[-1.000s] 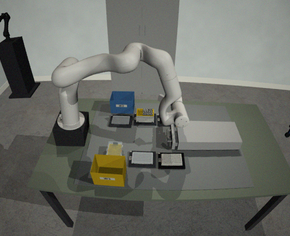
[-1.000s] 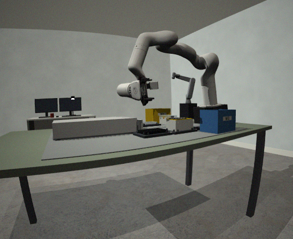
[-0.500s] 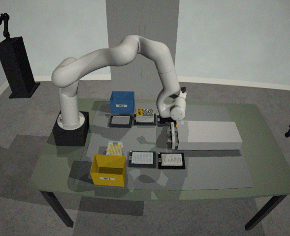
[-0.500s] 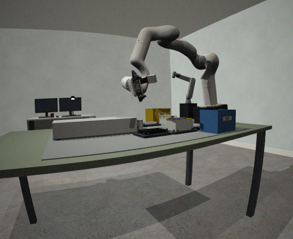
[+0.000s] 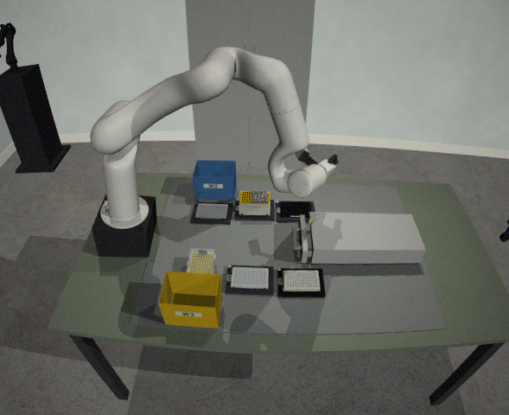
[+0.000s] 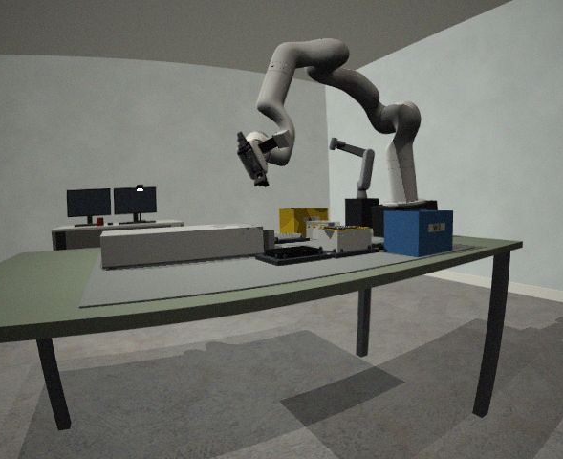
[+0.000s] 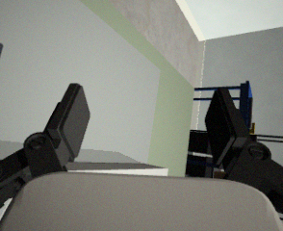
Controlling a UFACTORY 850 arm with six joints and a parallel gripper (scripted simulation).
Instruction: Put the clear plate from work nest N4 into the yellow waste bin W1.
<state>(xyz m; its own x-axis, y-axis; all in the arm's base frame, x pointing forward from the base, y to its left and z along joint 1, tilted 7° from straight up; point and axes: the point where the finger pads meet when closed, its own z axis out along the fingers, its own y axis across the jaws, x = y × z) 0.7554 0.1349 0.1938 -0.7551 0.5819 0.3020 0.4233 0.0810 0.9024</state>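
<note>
Black claw spread wide, empty, high above bench, tilted off toward cooler side. Clear plate, judged pale translucent one in nest before blue bin, lies well below, behind claw toward arm base. Nest labels unreadable. Long axis along nest row. Yellow bin W1 farther that way.

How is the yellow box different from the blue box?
The yellow bin sits at the near edge of the bench in the top view; the blue bin sits at the far side, closer to the arm's wrist. The yellow one's label reads W1, the blue one's W2. The yellow one has a tip box right behind it; the blue one has a black nest in front. Both stand upright with open tops.
</note>
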